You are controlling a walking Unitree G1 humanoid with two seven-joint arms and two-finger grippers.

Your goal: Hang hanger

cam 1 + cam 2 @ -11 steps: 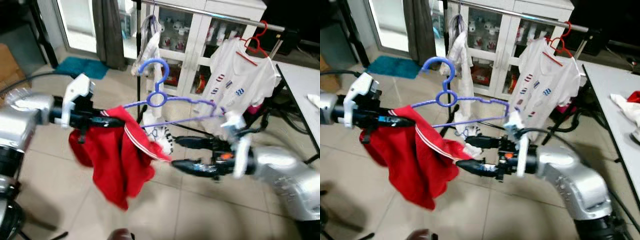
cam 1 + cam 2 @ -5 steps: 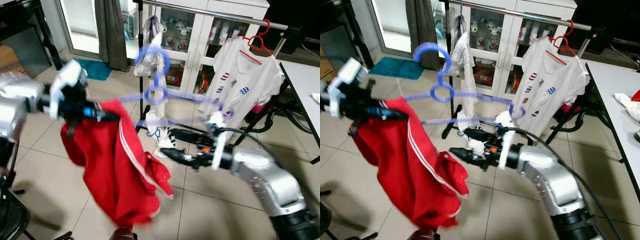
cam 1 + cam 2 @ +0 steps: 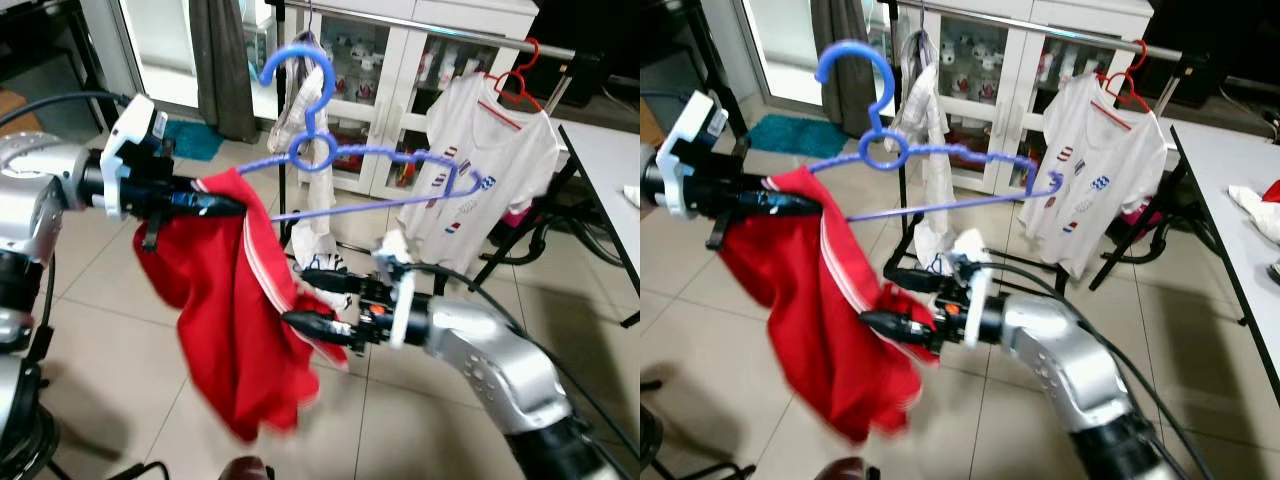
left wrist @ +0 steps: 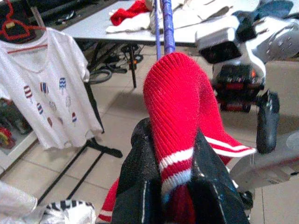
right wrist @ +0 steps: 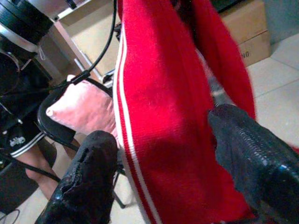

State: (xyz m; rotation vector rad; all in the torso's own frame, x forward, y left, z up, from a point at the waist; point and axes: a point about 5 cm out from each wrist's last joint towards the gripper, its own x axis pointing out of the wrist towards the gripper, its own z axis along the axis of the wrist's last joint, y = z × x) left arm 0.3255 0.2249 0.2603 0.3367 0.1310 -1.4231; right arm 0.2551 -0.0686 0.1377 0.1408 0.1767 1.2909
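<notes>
the blue hanger [image 3: 330, 160] hangs in the air in front of the robot, hook up, with a red garment [image 3: 235, 320] draped over its left end. the left pincer [image 3: 215, 205] is clenched on that end, its fingers [image 4: 140, 186] squeezing the red cloth over the hanger. the right pincer [image 3: 310, 300] is released, its two fingers [image 5: 88, 172] spread on either side of the hanging red cloth without pressing it.

behind stands a clothes rail [image 3: 470, 35] with a white t-shirt [image 3: 480, 170] on a red hanger [image 3: 515, 85] and a pale garment [image 3: 300, 110] further along; the blue hook sits in front of this pale garment, below the rail. a white glass-door cabinet [image 3: 400, 90] is behind the rail, a counter [image 3: 1230, 190] stands to the right, a teal mat [image 3: 185, 140] lies on the tiled floor [image 3: 100, 340].
</notes>
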